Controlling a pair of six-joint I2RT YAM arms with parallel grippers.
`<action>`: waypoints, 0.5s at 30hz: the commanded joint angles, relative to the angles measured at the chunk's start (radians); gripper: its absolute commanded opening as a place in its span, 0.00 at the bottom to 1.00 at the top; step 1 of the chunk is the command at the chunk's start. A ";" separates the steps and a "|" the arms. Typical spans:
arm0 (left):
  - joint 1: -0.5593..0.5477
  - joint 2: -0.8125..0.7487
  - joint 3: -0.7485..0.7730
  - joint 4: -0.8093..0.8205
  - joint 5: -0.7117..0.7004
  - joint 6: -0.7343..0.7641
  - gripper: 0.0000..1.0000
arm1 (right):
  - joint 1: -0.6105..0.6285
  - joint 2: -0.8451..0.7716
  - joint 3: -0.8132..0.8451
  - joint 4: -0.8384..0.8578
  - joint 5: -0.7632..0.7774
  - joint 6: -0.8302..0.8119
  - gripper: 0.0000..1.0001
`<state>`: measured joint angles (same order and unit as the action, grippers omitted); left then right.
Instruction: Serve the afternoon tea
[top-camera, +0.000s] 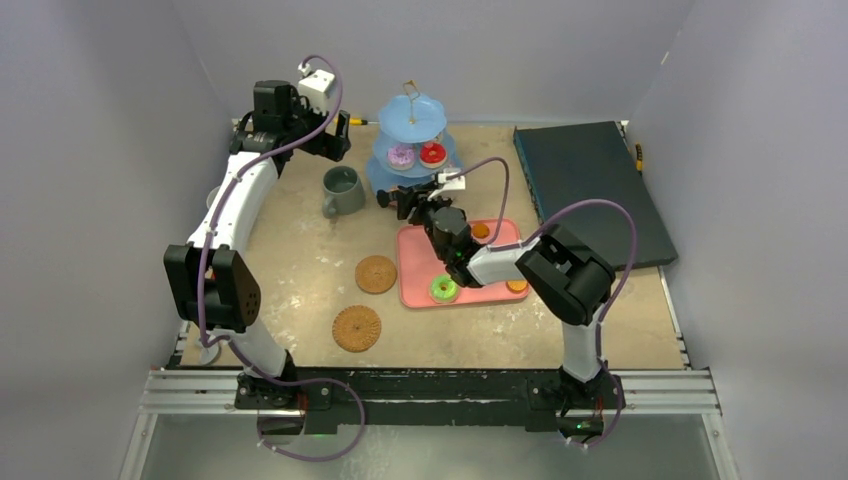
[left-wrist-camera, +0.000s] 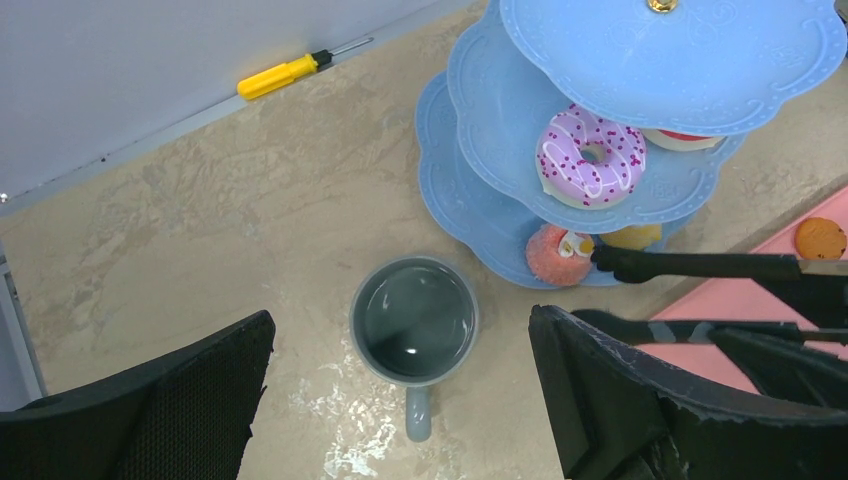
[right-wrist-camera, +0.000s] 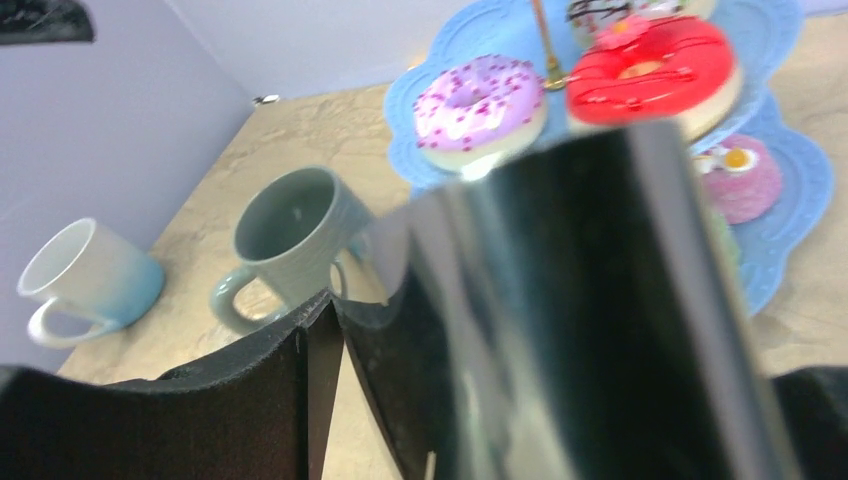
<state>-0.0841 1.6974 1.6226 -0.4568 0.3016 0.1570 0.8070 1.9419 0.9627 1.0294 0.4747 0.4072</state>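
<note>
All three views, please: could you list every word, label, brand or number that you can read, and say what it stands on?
None: no readable text in any view. The grey mug, white mug, blue stand, pink tray and yellow screwdriver bear no visible lettering.

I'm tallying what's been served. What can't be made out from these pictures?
White mug: top view, almost all behind the left arm.
Red doughnut: left wrist view, mostly under the stand's top tier.
Pink cake: top view, hidden under upper tiers.
Tongs: right wrist view, blurred close-up; tips out of sight.
</note>
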 joint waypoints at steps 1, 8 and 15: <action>0.010 -0.023 0.011 0.029 0.011 -0.011 0.99 | 0.011 0.008 0.022 0.055 -0.086 0.012 0.62; 0.010 -0.020 0.010 0.029 -0.004 0.002 0.99 | -0.005 0.067 0.080 0.023 -0.118 0.022 0.62; 0.009 -0.012 0.010 0.029 0.001 -0.003 0.99 | -0.040 0.102 0.108 0.051 -0.112 -0.002 0.62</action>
<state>-0.0841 1.6978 1.6226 -0.4568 0.3004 0.1577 0.7940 2.0445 1.0237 1.0187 0.3672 0.4191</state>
